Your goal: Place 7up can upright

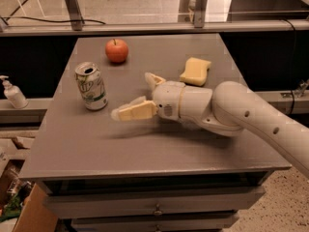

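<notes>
The 7up can [91, 87] stands upright on the grey table [96, 144], near its left side, with its silver top facing up. My gripper [137, 95] is open and empty, just right of the can and apart from it. One cream finger [133, 112] points left toward the can, the other [153, 79] points back. The white arm reaches in from the right.
A red apple [117, 50] sits at the back left of the table. A yellow sponge [195, 71] lies at the back right, behind the arm. A soap dispenser [13, 94] stands on a lower ledge to the left. Drawers are under the front edge.
</notes>
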Tool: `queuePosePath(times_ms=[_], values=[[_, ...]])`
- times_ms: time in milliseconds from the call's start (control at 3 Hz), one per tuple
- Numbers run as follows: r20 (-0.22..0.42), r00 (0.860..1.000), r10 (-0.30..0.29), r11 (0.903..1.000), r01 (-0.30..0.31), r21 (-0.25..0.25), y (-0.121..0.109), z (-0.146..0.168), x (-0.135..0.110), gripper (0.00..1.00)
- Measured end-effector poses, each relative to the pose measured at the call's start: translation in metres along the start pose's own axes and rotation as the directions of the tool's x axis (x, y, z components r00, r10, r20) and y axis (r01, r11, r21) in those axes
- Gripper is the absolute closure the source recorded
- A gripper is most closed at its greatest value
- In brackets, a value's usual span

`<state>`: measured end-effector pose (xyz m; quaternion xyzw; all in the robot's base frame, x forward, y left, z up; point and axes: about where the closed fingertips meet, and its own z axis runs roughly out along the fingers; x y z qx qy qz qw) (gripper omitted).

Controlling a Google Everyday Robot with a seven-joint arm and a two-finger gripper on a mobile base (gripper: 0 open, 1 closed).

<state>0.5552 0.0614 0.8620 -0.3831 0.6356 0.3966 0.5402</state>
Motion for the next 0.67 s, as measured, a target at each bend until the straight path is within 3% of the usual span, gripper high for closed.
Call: queuePosePath(times_ms=[333,667], values=[[-0.031,0.999,0.019,0.9959,-0.016,0.089,-0.0099,-0.036,0.0095,0.0],[-0.031,0.999,0.019,0.9959,-0.016,0.089,-0.0098,-0.0359,0.0095,0.0]])
